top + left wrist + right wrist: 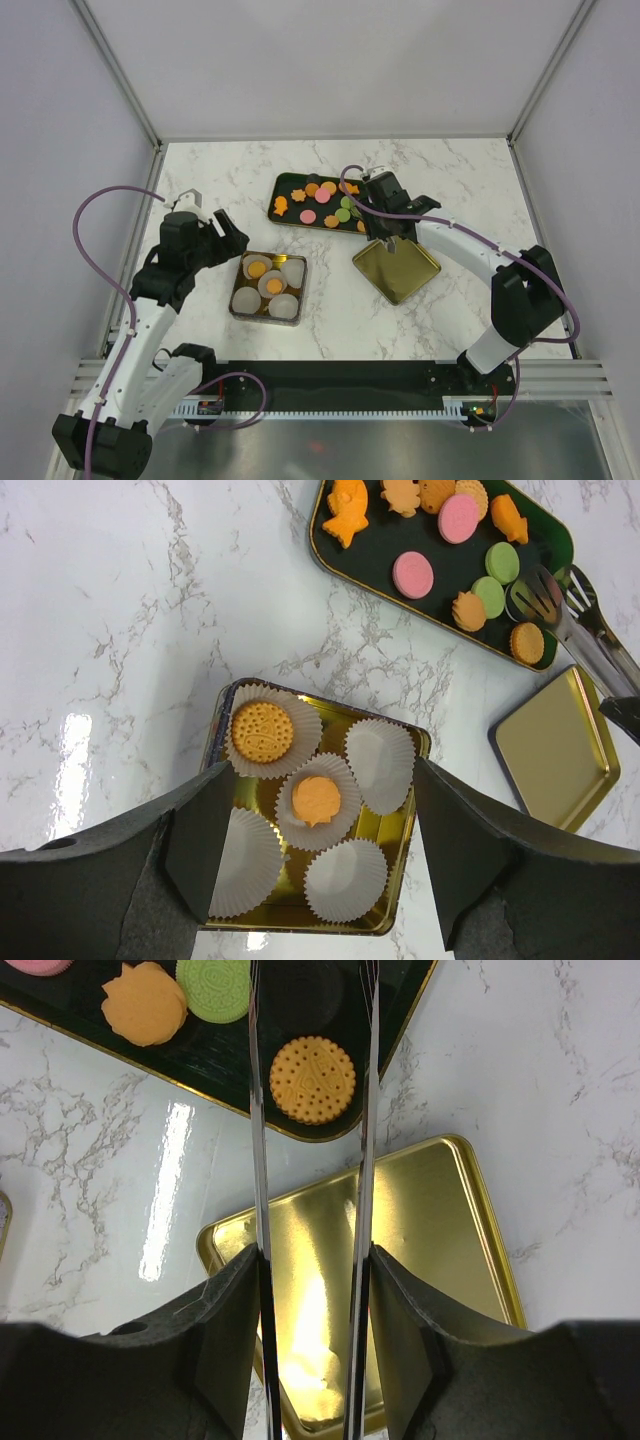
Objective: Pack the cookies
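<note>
Tongs (578,630) gripped by right fingers (235,1330); round orange cookie (312,1080) at 12 o'clock between blades, on black tray (300,1000). Left fingers (195,850) wide over gold tin (300,920).

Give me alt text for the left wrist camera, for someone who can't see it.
Framed by the open left gripper, a gold tin holds five white paper cups, two with orange cookies. Beyond, a black tray carries orange, pink and green cookies, with tongs at its right end and a gold lid beside it.
</note>
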